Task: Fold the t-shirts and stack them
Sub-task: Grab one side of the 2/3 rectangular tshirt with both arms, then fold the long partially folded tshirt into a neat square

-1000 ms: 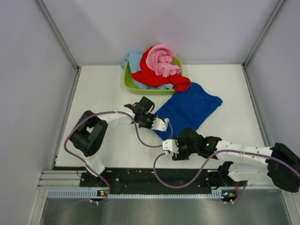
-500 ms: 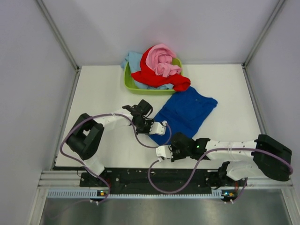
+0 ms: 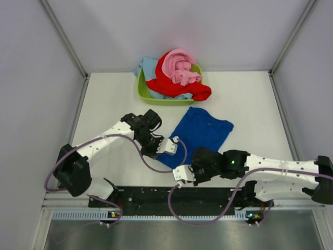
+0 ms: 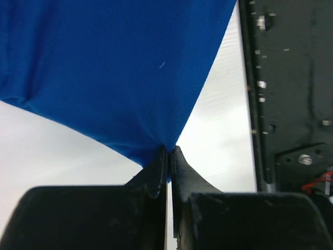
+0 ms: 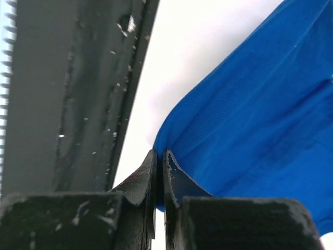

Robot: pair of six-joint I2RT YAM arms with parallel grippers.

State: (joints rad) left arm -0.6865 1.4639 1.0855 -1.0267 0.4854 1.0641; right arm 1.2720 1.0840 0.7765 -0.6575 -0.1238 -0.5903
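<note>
A royal blue t-shirt point(image 3: 200, 131) lies spread on the white table near the middle, its near corner pulled toward the arms. My left gripper point(image 3: 167, 146) is shut on its near left edge; the left wrist view shows blue cloth point(image 4: 114, 78) pinched between the black fingers point(image 4: 156, 169). My right gripper point(image 3: 182, 174) is shut on the shirt's near corner; in the right wrist view the blue cloth point(image 5: 250, 114) runs into the closed fingers point(image 5: 174, 177). Red point(image 3: 174, 87), pink point(image 3: 179, 67) and light blue point(image 3: 146, 66) t-shirts are heaped at the back.
The lime green tub point(image 3: 151, 97) at the back centre holds the heaped shirts. Grey walls close in both sides. A black rail point(image 3: 166, 195) runs along the table's near edge, close behind both grippers, and shows in both wrist views.
The right gripper closed on the blue shirt's near corner. Both grippers moved toward the near edge, dragging the blue shirt nearer and to the left. The left arm drew back.
</note>
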